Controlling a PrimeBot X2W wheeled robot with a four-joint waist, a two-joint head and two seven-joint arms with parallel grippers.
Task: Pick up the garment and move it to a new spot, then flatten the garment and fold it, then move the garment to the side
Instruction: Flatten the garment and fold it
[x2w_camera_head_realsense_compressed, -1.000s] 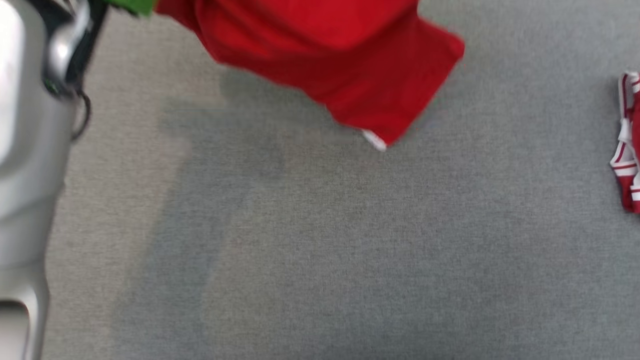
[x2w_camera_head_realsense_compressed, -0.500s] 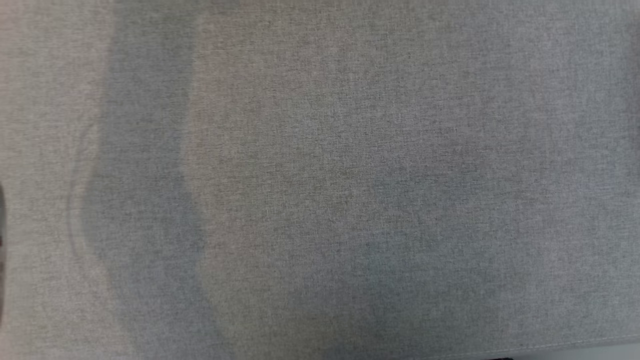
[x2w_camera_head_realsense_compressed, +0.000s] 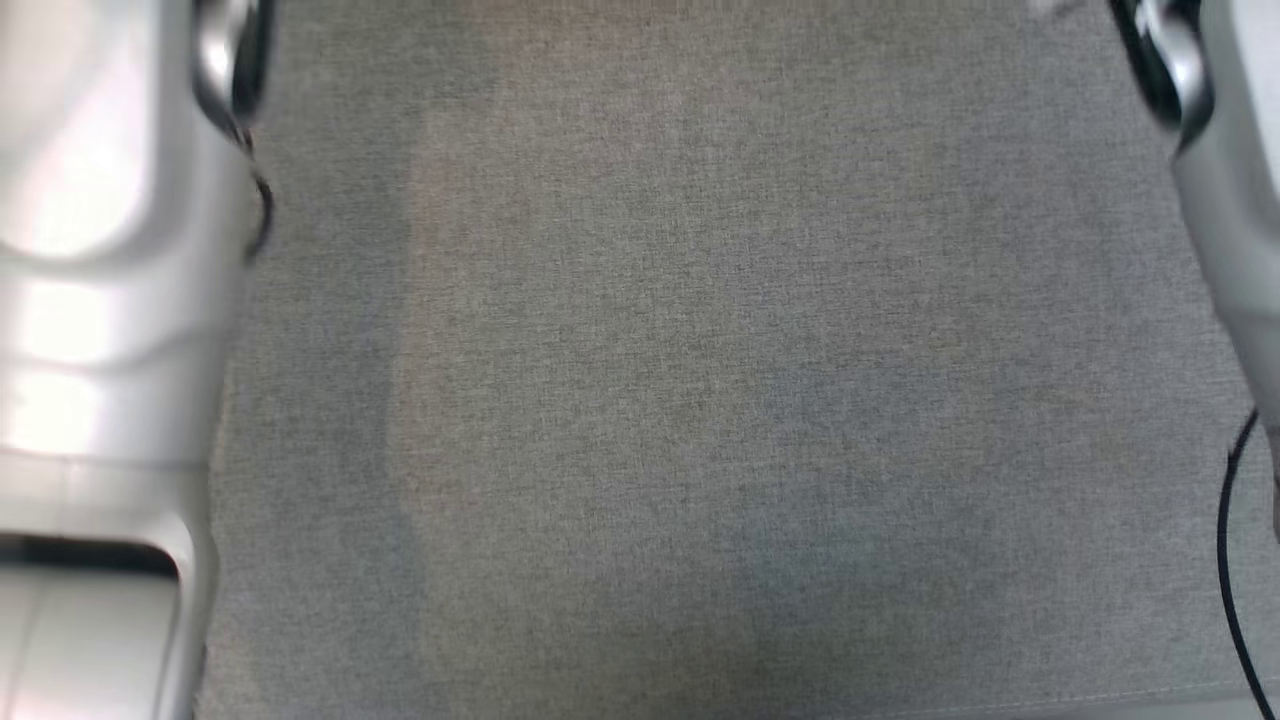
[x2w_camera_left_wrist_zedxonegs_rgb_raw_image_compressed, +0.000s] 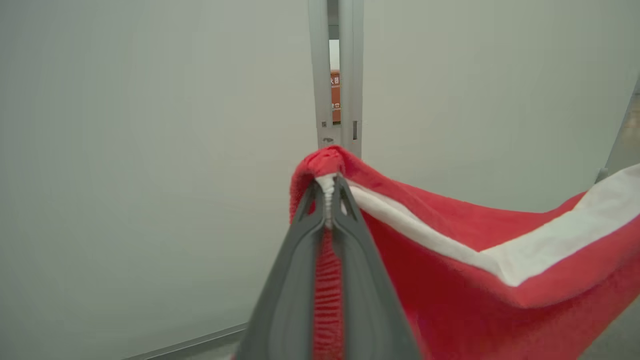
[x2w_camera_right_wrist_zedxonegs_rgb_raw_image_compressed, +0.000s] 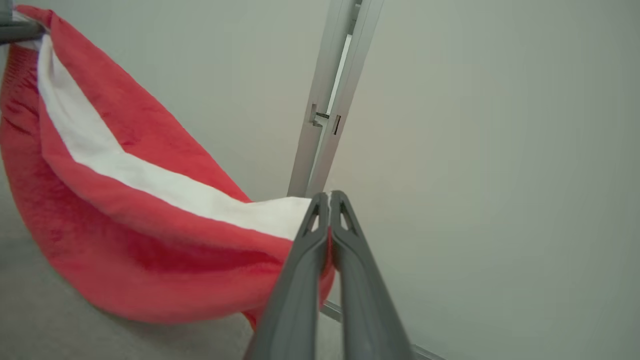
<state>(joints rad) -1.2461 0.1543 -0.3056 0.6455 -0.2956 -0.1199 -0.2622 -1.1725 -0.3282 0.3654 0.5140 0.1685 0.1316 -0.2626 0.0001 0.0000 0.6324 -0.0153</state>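
L gripper (x2w_camera_left_wrist_zedxonegs_rgb_raw_image_compressed: 327, 182): fingers pressed together, pinching one end of the red garment (x2w_camera_left_wrist_zedxonegs_rgb_raw_image_compressed: 450, 240) at its white band (x2w_camera_left_wrist_zedxonegs_rgb_raw_image_compressed: 550, 235). Red cloth also shows in the slit between the fingers lower down. Fingers point toward a pale wall (x2w_camera_left_wrist_zedxonegs_rgb_raw_image_compressed: 150, 150).

R gripper (x2w_camera_right_wrist_zedxonegs_rgb_raw_image_compressed: 330, 197): fingers closed tip to tip, gripping the opposite end of the same white band, with cloth bunched just beside the tips.

Garment location: slung between both grippers as a sagging hammock, white band along the upper edge, red body drooping below. Lowest part hangs near the grey surface (x2w_camera_right_wrist_zedxonegs_rgb_raw_image_compressed: 40, 320); contact cannot be confirmed.

Arm pose, head view: L forearm (x2w_camera_head_realsense_compressed: 100, 250) at left edge and R forearm (x2w_camera_head_realsense_compressed: 1235, 200) at right edge. Both are pale and blurred and extend past the top of frame over the grey surface. Black cable (x2w_camera_head_realsense_compressed: 1225, 560) runs beside the R forearm.

Writing: orange sign (x2w_camera_left_wrist_zedxonegs_rgb_raw_image_compressed: 335, 95) seen through the gap in a grey upright post (x2w_camera_left_wrist_zedxonegs_rgb_raw_image_compressed: 350, 75), L wrist view. It carries white characters, too small to read.
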